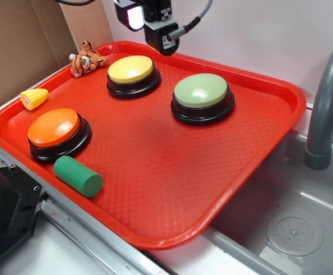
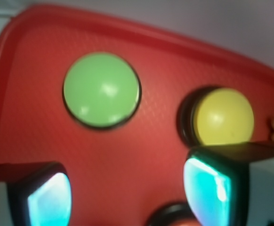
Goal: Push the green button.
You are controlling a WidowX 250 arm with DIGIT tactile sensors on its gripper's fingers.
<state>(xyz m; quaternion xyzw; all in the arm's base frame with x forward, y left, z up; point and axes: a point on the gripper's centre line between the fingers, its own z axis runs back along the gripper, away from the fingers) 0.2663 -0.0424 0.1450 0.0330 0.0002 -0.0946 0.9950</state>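
Green button [image 1: 202, 91], pale sage dome on black base, sits untouched; hand [image 2: 127, 188] hovers released.

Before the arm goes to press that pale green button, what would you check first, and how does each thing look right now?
1. Green button in view, nothing on top: ok.
2. It sits flat on the red tray: ok.
3. Gripper over the green button: not ok, it hangs nearer the yellow button.
4. Fingers apart and holding nothing: ok.
5. Path across to the green button free of things: ok.
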